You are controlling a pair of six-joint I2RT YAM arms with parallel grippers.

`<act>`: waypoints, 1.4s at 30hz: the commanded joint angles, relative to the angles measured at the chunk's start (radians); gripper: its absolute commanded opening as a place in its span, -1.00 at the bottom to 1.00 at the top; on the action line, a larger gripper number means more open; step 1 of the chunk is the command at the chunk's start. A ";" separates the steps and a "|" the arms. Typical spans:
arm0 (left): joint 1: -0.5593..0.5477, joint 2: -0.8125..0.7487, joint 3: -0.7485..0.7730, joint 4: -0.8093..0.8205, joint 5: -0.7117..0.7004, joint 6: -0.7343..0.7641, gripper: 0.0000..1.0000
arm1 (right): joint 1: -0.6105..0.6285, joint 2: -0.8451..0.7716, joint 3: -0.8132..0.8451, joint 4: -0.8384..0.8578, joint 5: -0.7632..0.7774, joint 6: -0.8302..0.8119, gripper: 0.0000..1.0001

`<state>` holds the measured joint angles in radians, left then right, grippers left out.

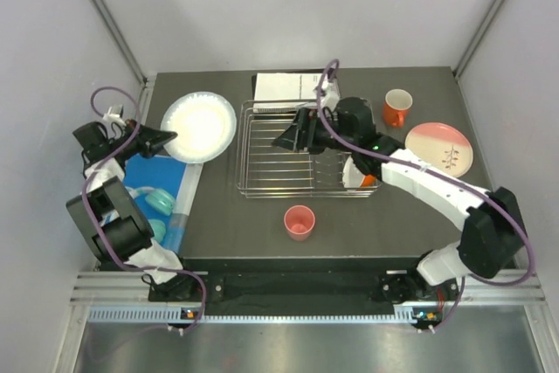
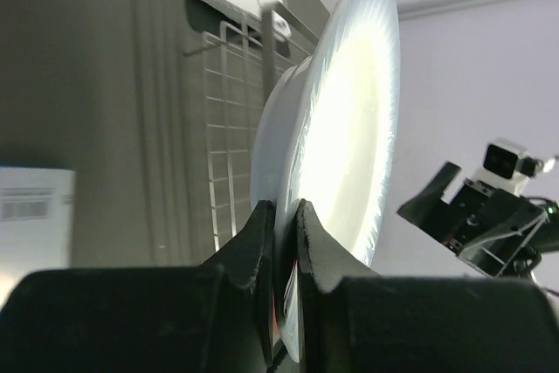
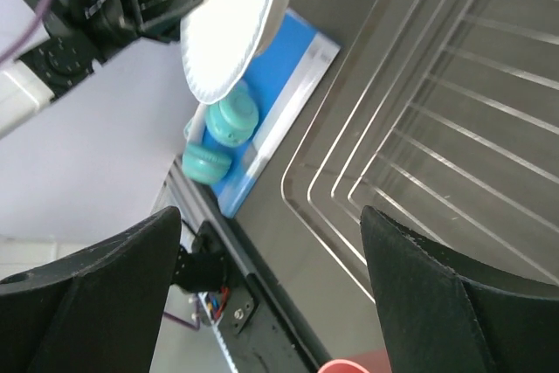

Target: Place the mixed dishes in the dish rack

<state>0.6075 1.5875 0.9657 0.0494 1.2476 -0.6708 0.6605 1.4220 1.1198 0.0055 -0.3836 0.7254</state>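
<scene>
My left gripper [image 1: 168, 139] is shut on the rim of the white plate [image 1: 201, 126], holding it up left of the dish rack [image 1: 278, 183]. In the left wrist view the fingers [image 2: 262, 231] pinch the plate [image 2: 342, 128] edge-on, with the rack [image 2: 225, 120] beyond. My right gripper [image 1: 286, 138] hovers open over the rack's left half with nothing between its jaws [image 3: 271, 220]. An orange-and-white bowl [image 1: 359, 178] sits at the rack's right end, partly hidden by the right arm. The orange mug [image 1: 397, 107], pale pink plate [image 1: 439, 148] and small pink cup [image 1: 300, 221] rest on the table.
A blue sheet [image 1: 160, 183] with teal rounded pieces [image 1: 158, 203] lies under the left arm. White printed paper [image 1: 284, 86] lies behind the rack. Grey walls close in on both sides. The right wrist view shows the plate [image 3: 234, 19], teal pieces [image 3: 229, 120] and rack wires [image 3: 454, 128].
</scene>
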 commanded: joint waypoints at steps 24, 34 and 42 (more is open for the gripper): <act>-0.380 -0.153 0.024 0.081 0.012 -0.113 -1.00 | 0.088 0.244 0.130 0.223 -0.072 0.075 0.47; -0.423 -0.192 0.015 0.076 0.023 -0.128 -1.00 | 0.085 0.273 0.123 0.234 -0.052 0.055 0.00; -0.448 -0.193 -0.012 0.060 0.009 -0.096 -1.00 | 0.076 0.220 0.092 0.290 0.018 0.058 -1.00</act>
<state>0.2115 1.4380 0.9405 0.1169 1.1637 -0.7120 0.7136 1.6920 1.2133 0.1272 -0.3710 0.8631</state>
